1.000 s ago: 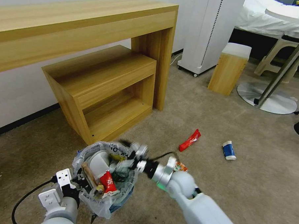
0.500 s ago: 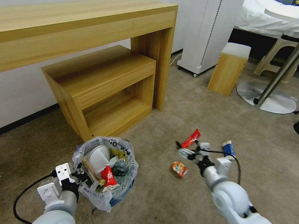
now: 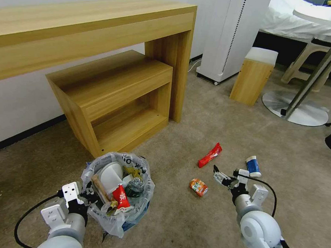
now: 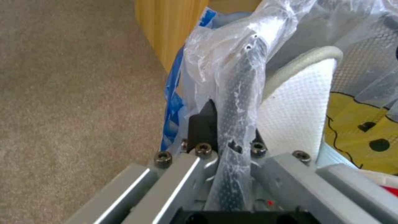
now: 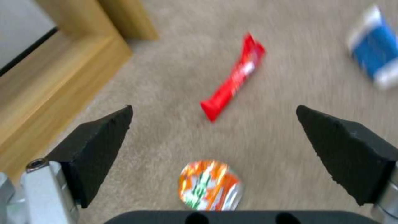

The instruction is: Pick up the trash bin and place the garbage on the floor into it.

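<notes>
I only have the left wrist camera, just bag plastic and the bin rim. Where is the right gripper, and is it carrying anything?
Observer: The right gripper hangs open and empty, low over the floor, beside a crushed orange can.
Operator: What other litter lies out there?
Observer: A red wrapper and a blue-white paper cup, both beyond the can.
Operator: What's in the bin?
Observer: The trash bin, rim clamped by the left gripper, holds a white slipper, a wooden stick and a bottle.
</notes>
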Available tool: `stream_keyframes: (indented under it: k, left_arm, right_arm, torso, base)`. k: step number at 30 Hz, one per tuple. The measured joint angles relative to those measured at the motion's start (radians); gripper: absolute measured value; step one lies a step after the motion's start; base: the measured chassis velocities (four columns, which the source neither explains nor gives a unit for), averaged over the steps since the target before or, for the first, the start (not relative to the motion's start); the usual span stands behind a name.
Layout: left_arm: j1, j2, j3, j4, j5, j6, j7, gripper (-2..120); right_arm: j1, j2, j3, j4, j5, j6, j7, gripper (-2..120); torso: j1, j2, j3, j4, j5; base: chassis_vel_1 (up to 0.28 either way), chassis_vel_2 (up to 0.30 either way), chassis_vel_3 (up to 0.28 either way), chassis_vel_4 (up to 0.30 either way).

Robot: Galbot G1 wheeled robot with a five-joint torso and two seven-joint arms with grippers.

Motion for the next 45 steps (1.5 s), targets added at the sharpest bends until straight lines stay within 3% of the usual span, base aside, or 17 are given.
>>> stream_keyframes:
  k: [5,13,21,39,45]
  left_arm:
    - [0.016,-0.004,0.005,-0.005,0.005,-0.012,0.008,0]
    - [0.025,-0.013,0.018,-0.015,0.017,-0.015,0.011,0]
    - [0.036,-0.016,0.018,-0.025,0.028,-0.016,0.012,0]
    - [0.037,-0.02,0.014,-0.026,0.035,-0.016,0.012,0]
    - [0.034,-0.019,0.013,-0.027,0.036,-0.017,0.011,0]
  right_arm:
    - [0.015,0.081,0.043,-0.041,0.119,-0.001,0.059,100]
    - [0.048,0.138,0.088,-0.118,0.223,-0.02,0.098,100]
    - [0.127,0.184,0.091,-0.267,0.224,-0.015,0.108,100]
    - [0.226,0.227,0.085,-0.439,0.222,-0.015,0.077,100]
    - [0.233,0.259,0.057,-0.468,0.216,-0.058,0.051,100]
  torso:
    - [0.0,0.0,0.0,0.0,0.0]
    - [0.0,0.0,0.0,-0.0001,0.0001]
    - [0.0,0.0,0.0,0.0,0.0004]
    - [0.0,0.0,0.0,0.0,0.0001]
    - [0.0,0.0,0.0,0.0,0.0001]
  base:
    - [0.0,0.0,0.0,0.0]
    - [0.0,0.0,0.0,0.0]
    - [0.0,0.0,0.0,0.0]
    - [0.0,0.0,0.0,0.0]
    - [0.0,0.0,0.0,0.0]
